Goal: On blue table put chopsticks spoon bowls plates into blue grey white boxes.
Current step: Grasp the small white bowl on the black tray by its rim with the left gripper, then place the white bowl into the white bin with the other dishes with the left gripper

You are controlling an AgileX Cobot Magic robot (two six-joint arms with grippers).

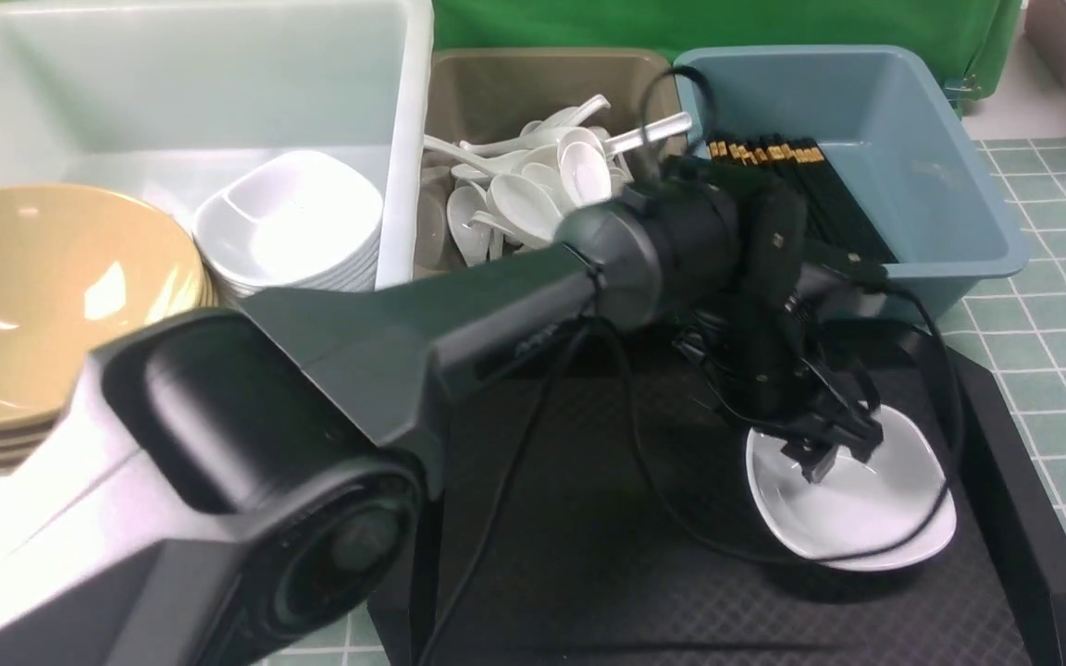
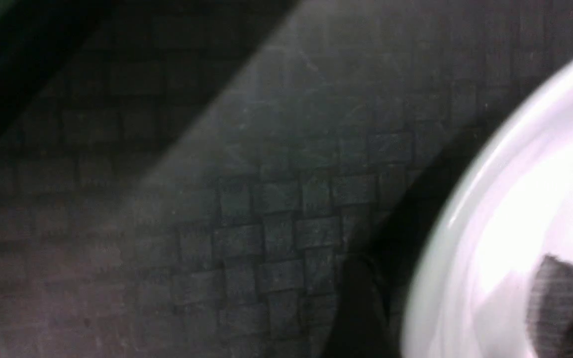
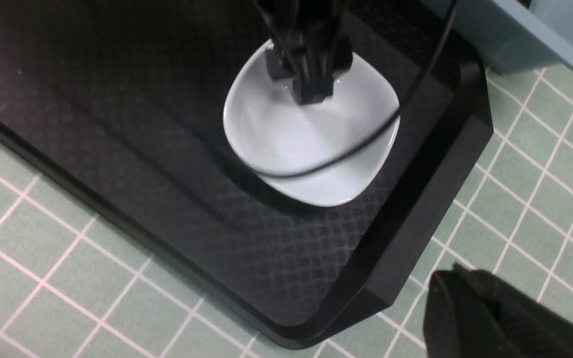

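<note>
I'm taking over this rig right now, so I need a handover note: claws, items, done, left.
Left claw: open, astride the rim of the lone plate on the black tray.
Right claw: shut, empty.
Done: bowls and stacked plates in white box; spoons in grey box; chopsticks in blue box.
Left: grip that plate, add it to the stack.

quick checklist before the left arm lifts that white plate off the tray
1. left gripper straddling the plate rim: ok
2. grip closed on the rim: not yet
3. cable clear of the plate: not ok, it crosses over it
4. room on the plate stack in the white box: ok
5. right gripper shut, off to the side of the black tray: ok
</note>
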